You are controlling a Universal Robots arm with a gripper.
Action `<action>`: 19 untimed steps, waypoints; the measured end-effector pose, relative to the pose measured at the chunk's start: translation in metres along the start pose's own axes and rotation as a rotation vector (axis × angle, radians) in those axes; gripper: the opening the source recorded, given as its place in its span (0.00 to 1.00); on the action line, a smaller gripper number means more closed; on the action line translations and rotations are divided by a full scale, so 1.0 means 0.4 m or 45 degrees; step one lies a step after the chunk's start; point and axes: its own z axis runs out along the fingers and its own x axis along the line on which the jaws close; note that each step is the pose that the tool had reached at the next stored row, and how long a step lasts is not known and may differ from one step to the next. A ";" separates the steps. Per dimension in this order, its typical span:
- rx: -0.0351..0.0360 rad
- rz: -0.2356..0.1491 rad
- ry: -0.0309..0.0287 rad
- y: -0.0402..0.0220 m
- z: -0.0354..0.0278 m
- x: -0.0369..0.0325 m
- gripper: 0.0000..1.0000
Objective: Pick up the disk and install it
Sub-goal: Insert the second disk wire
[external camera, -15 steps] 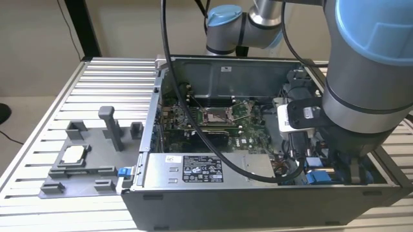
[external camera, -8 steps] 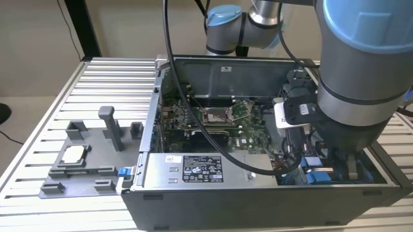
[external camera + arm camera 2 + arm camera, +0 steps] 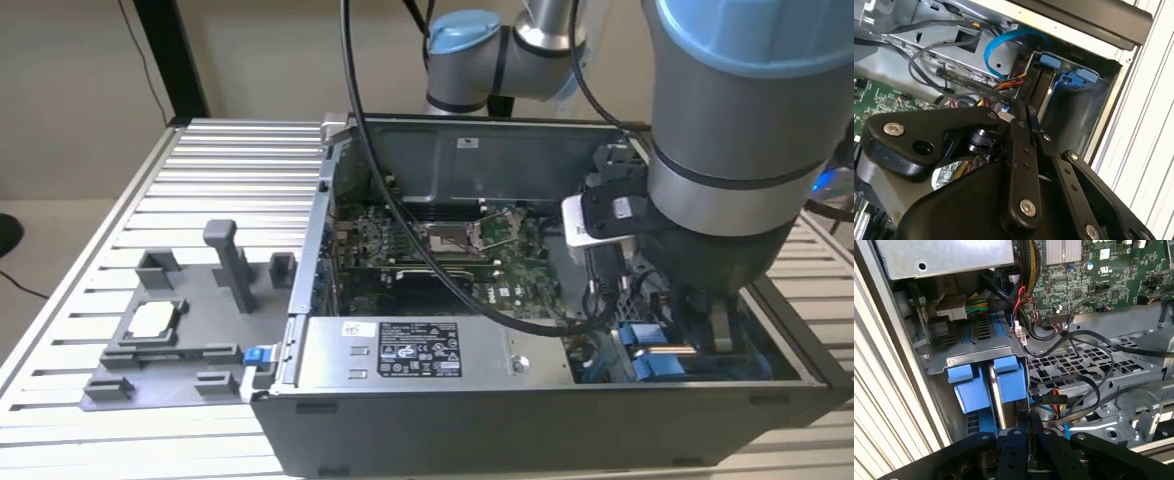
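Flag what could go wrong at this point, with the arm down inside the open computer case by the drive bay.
1. The gripper sits at the blue-framed silver hard drive standing edge-up in the grey metal drive bay; if tilted, it may jam rather than seat.
2. Loose black cables and red-yellow wiring lie close beside the bay and could snag or get pinched.
3. The arm's own black cable drapes over the green motherboard and might catch on components.

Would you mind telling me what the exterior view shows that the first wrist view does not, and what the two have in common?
The exterior view alone takes in the grey fixture tray on the slatted table, beside the computer case, plus the arm. The first wrist view alone gives a close look at the blue carrier tabs in the drive bay and the gripper near them. Both show the green motherboard.
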 end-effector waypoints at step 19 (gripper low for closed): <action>0.0000 0.002 -0.0017 -0.002 -0.001 0.010 0.00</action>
